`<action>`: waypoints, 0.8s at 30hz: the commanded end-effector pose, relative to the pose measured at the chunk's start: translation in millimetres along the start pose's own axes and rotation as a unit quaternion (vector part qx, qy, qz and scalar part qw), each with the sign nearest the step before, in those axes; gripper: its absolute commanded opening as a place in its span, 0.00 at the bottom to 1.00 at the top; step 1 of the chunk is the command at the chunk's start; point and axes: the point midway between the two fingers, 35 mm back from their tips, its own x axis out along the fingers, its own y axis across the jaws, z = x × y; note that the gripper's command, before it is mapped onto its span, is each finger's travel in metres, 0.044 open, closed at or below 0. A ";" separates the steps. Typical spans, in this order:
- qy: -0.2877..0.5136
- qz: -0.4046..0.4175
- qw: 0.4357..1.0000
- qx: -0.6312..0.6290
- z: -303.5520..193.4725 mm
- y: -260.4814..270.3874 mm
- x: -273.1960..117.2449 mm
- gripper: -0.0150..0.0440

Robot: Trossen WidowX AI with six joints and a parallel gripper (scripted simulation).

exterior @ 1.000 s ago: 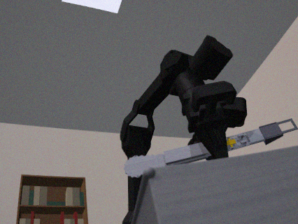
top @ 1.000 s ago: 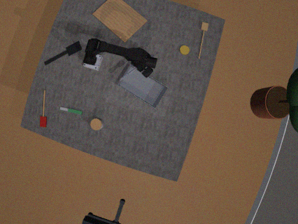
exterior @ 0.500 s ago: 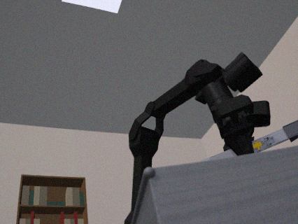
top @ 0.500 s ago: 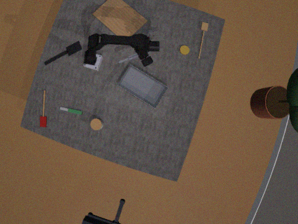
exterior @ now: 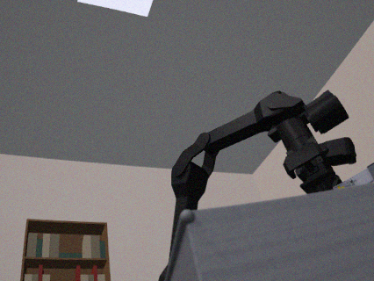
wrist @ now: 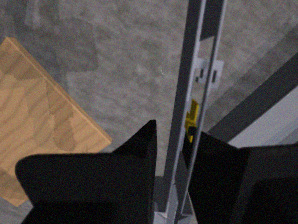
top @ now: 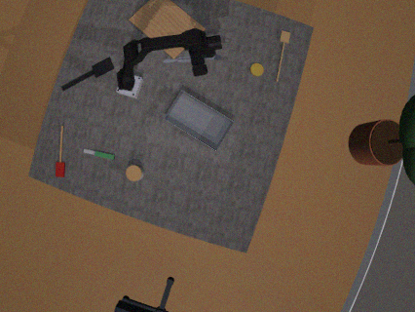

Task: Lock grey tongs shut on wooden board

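Note:
My gripper (exterior: pixel 324 188) (wrist: pixel 164 125) is shut on the grey tongs (top: pixel 176 60) (exterior: pixel 358 178) (wrist: pixel 185 85); its fingertips are hidden in the top view. The tongs hang above the mat, their two arms squeezed nearly parallel with a narrow gap. A yellow part (wrist: pixel 192 112) shows between the arms. In the exterior view the tongs slope up to the right. Whether the lock has caught cannot be told. The wooden board (top: pixel 161 19) (wrist: pixel 40 120) lies left of the fingers in the wrist view. The roasting tin (top: pixel 195 117) (wrist: pixel 275 115) is on the other side, with no tongs across it.
A black flat-headed tool (top: pixel 102 67) lies left of the arm. A red-headed stick (top: pixel 60 169), a green and white marker (top: pixel 103 155) and a tan round piece (top: pixel 133 173) lie toward the lower left. A yellow disc (top: pixel 257 69) and a wooden-headed stick (top: pixel 284 37) lie at the right.

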 end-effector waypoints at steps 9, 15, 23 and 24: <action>-0.003 0.003 0.993 0.119 1.2 60.4 -3.2 0.00; -0.003 0.003 0.992 0.125 1.0 63.8 -3.2 0.00; -0.003 0.005 0.984 0.178 -2.4 93.3 -3.5 0.00; -0.003 0.005 0.982 0.188 -3.2 98.7 -3.6 0.00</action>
